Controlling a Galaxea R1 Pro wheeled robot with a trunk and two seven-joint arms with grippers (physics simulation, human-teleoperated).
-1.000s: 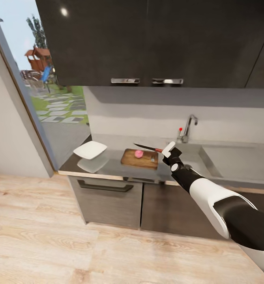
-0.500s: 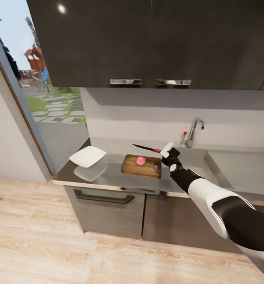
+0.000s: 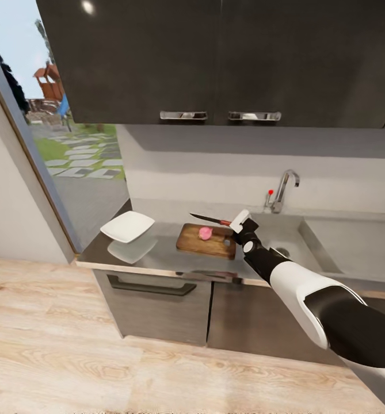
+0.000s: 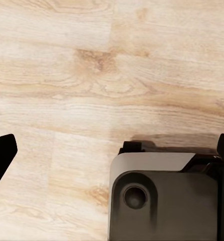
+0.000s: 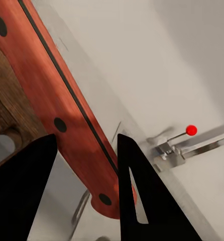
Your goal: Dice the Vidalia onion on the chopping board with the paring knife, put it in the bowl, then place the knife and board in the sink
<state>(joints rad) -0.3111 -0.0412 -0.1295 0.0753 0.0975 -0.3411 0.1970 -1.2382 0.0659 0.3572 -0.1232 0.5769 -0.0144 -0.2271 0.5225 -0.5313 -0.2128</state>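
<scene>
A small pink Vidalia onion (image 3: 205,233) lies on the brown chopping board (image 3: 206,241), which rests on the light-grey countertop (image 3: 157,257). My right gripper (image 3: 238,221) hovers over the board's right end, shut on the paring knife (image 3: 208,219). Its dark blade points left above the onion. In the right wrist view, the red handle (image 5: 67,108) runs between the black fingers (image 5: 142,201), with the board (image 5: 4,113) beyond. The white bowl (image 3: 128,226) stands left of the board and the sink (image 3: 316,250) right of it. My left gripper (image 4: 112,150) is open over the wooden floor.
A chrome faucet (image 3: 284,190) with a red knob (image 3: 270,192) stands behind the basin. Dark wall cabinets (image 3: 215,57) hang above the counter and dark base cabinets (image 3: 157,299) sit below. A glass door (image 3: 71,149) opens at the left. The robot's base (image 4: 162,196) sits below the left gripper.
The camera has moved, bringing the counter closer and showing more of the basin. My right gripper with the knife has shifted slightly left, toward the board's right end.
</scene>
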